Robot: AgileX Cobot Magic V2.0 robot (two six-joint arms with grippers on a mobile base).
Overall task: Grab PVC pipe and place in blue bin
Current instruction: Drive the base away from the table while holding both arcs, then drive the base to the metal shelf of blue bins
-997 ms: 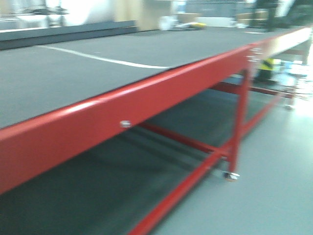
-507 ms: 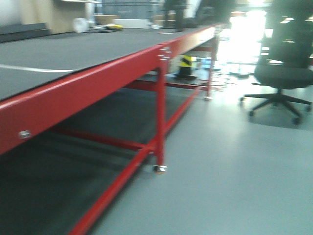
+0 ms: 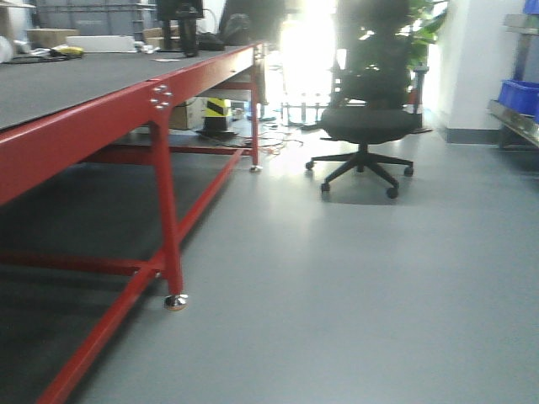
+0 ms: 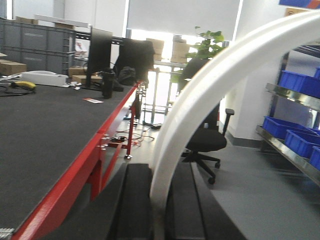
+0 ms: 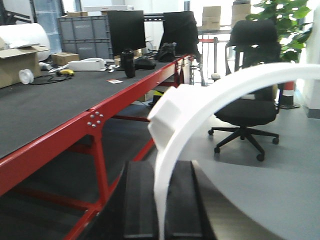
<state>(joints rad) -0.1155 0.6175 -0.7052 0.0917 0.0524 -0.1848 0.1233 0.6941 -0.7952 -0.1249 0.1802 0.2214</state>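
While left and right jaws each clamp it | PVC pipe (image 4: 200, 95): white, curved arc | one end flared

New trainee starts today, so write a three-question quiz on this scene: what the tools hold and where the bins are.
1. True or false: the left tool is empty.
2. What does the right tool grip? A) a black bottle B) a white curved pipe C) a cardboard box
3. Fill in: the blue bins sit on metal ___ along the wall.

Key: 1 false; 2 B; 3 shelves.
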